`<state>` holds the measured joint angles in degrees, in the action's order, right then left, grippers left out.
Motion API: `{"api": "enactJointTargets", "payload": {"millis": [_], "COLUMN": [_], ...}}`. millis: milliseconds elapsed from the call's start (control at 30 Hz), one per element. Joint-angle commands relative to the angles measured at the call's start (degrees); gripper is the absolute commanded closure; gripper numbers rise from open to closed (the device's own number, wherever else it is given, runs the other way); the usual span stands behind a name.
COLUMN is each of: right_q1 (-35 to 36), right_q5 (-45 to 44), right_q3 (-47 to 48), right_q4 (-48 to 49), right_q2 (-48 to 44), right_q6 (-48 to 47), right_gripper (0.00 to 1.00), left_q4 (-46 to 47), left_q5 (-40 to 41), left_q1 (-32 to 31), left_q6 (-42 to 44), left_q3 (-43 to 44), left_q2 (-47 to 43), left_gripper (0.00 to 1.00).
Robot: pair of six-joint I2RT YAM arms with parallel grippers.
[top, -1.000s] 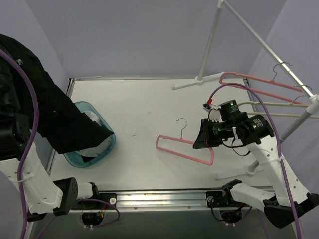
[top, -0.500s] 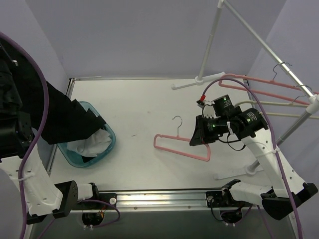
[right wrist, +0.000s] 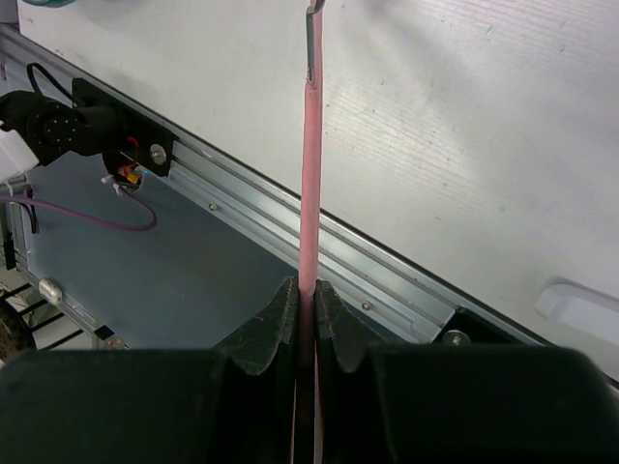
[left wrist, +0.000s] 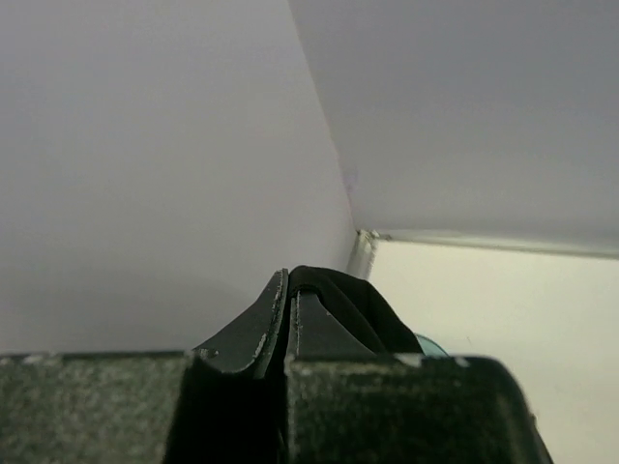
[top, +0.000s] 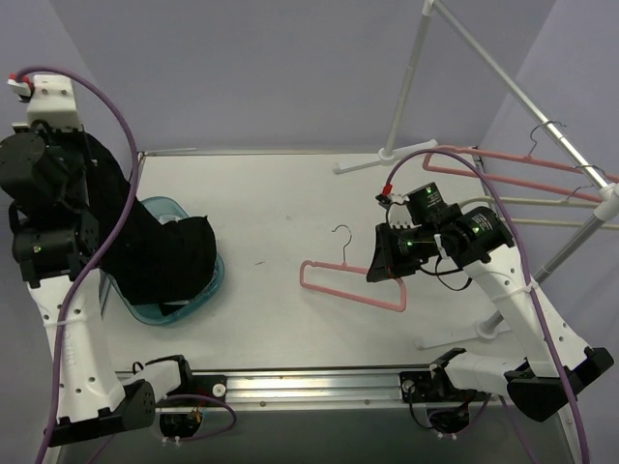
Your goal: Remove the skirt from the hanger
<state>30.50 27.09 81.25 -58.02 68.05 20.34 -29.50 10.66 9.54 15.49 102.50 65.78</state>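
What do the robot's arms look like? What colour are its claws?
The left arm and right arm have white tube-like segments with chunky black joints. A purple cable runs along each, ending in a little red plug. The left claw and right claw have black pointed fingers.

Soft, even light brightens the white table [top: 290, 213]; shadows are faint (near foreground in both wrist views is dark, blurred)

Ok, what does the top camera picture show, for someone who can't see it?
The left arm holds a black skirt hanging into a teal basket, while the right end effector grips a bare pink hanger.
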Motion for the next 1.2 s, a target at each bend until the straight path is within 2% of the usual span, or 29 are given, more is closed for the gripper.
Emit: {"api": "enactJointTargets", "payload": {"millis": [0,100,333,367,500,600,667,733,900,1033,1100,1167], "right_q1": [0.79,1.14,1.84,1.93,1.93,1.84,1.76,1.67,0.96,0.35,0.00,-0.09], "right_q5": [-1.34,-1.87,-2.83,-2.92,-3.10,-3.36,-3.54,-4.23,-5.47,-5.56,-5.30,-5.21], "right_q3": [1.89,2.15,2.42,2.42,2.51,3.12,3.56,4.17,5.49,6.81,7.69,8.13], "right_q4": [-1.66,-2.53,-2.36,-2.27,-1.66,-1.48,-1.13,-0.96,0.01,0.80,1.50,2.21], "right_q2": [0.42,0.42,0.77,0.77,0.77,0.77,0.77,0.94,0.68,1.12,1.12,1.29], "right_q6": [-1.35,-1.53,-1.79,-1.79,-1.79,-1.62,-1.53,-1.44,-1.35,-0.92,-0.13,0.23], "right_gripper": [1.00,1.00,1.00,1.00,1.00,1.00,1.00,1.00,1.00,1.00,1.00,1.00], "left_q4": [5.94,6.20,8.92,11.02,13.32,10.79,6.41,4.37,0.15,-1.71,-2.23,-3.19], "left_q5": [-8.86,-13.79,-19.17,-19.53,-14.63,-6.28,-0.67,0.59,-5.19,-5.64,-5.30,-3.98], "left_q1": [0.30,0.30,0.39,0.39,0.39,0.39,0.65,1.09,4.70,5.14,5.23,5.23], "left_q6": [-5.62,-9.75,-19.87,-22.58,-33.13,-42.01,-48.58,-51.24,-58.28,-63.11,-64.09,-64.61], "left_q3": [-7.12,-12.40,-24.35,-28.80,-41.92,-49.03,-50.90,-52.57,-52.93,-53.45,-53.89,-53.90], "left_q2": [-0.65,1.10,2.95,2.34,-5.10,-10.74,-12.07,-11.47,-3.58,-0.21,-0.56,-1.53], "left_gripper": [0.98,0.98,0.98,0.98,0.98,0.98,0.98,0.98,0.98,0.98,0.93,0.85]}}
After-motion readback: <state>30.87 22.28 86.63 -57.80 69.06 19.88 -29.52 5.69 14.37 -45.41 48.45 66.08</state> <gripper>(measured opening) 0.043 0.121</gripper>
